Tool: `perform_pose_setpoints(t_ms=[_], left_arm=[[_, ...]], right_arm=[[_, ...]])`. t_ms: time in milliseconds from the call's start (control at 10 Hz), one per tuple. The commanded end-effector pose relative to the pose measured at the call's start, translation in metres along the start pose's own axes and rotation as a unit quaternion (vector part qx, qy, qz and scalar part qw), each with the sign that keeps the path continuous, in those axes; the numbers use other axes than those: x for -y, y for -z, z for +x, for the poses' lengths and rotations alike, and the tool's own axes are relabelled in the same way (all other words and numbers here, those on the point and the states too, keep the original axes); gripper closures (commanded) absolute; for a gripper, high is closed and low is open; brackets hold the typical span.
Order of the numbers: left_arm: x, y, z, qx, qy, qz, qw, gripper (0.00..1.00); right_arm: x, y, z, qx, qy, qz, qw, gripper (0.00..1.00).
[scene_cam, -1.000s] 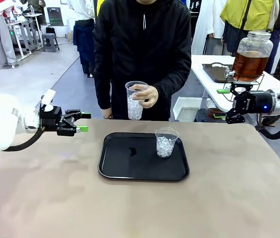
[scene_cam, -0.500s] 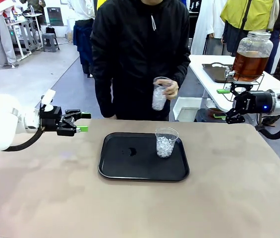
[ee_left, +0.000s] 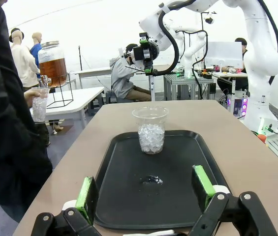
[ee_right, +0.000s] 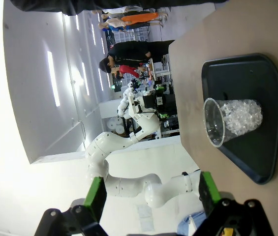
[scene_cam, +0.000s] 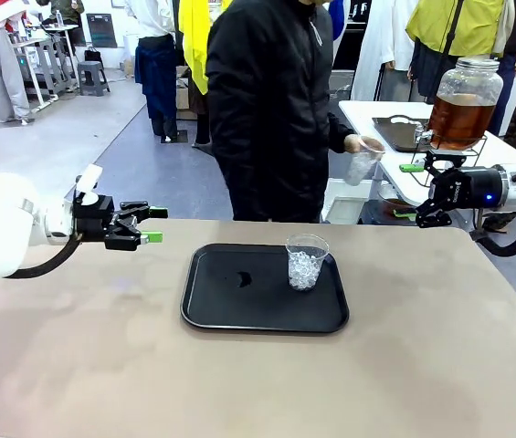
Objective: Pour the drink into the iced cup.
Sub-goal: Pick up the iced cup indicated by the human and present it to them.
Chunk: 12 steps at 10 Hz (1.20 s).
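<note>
A clear cup of ice (scene_cam: 306,262) stands upright on the right part of a black tray (scene_cam: 239,315), also seen as the iced cup (ee_left: 150,130) and, sideways, the iced cup (ee_right: 232,119). The person holds a second iced cup (scene_cam: 363,167) out toward a glass dispenser jar holding the amber drink (scene_cam: 457,120) on the side table. That held cup (ee_left: 39,104) and the jar (ee_left: 53,64) appear at the left of the left wrist view. My left gripper (scene_cam: 152,224) hovers open left of the tray, empty (ee_left: 146,189). My right gripper (scene_cam: 410,192) hangs open beyond the table's right far corner, empty (ee_right: 151,194).
A small dark smudge (scene_cam: 244,278) marks the tray's middle. The person in a black jacket (scene_cam: 271,109) stands at the far edge, turned toward the white side table (scene_cam: 394,155). Bare brown tabletop (scene_cam: 258,383) lies in front of the tray.
The person has turned to the right and carried the held iced cup from chest height over to the dispenser jar. Both arms and the tray cup have stayed still.
</note>
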<state>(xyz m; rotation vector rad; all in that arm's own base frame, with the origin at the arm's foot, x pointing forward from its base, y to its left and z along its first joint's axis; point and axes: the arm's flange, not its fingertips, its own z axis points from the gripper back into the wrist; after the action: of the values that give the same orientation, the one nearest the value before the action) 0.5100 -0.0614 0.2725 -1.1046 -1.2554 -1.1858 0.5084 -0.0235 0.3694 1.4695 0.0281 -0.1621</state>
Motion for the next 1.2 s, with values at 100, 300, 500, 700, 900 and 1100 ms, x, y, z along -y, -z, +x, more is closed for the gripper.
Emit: perform_pose_setpoints(t_ms=[100,300,500,700,900,1100], left_arm=[[-0.0014,0.0002,0.0019,0.001,-0.003,0.000,1.000,0.00],[-0.0014,0.0002,0.0019,0.001,-0.003,0.000,1.000,0.00],[-0.0014,0.0002,0.0019,0.001,-0.003,0.000,1.000,0.00],[-0.0014,0.0002,0.0019,0.001,-0.003,0.000,1.000,0.00],[-0.0014,0.0002,0.0019,0.001,-0.003,0.000,1.000,0.00],[-0.0014,0.0002,0.0019,0.001,-0.003,0.000,1.000,0.00]], right_arm=[[-0.0011,0.0009,-0.0002,0.003,-0.001,-0.002,1.000,0.00],[-0.0011,0.0009,-0.0002,0.003,-0.001,-0.002,1.000,0.00],[-0.0011,0.0009,-0.0002,0.003,-0.001,-0.002,1.000,0.00],[-0.0011,0.0009,-0.0002,0.003,-0.001,-0.002,1.000,0.00],[-0.0011,0.0009,-0.0002,0.003,-0.001,-0.002,1.000,0.00],[-0.0011,0.0009,-0.0002,0.003,-0.001,-0.002,1.000,0.00]])
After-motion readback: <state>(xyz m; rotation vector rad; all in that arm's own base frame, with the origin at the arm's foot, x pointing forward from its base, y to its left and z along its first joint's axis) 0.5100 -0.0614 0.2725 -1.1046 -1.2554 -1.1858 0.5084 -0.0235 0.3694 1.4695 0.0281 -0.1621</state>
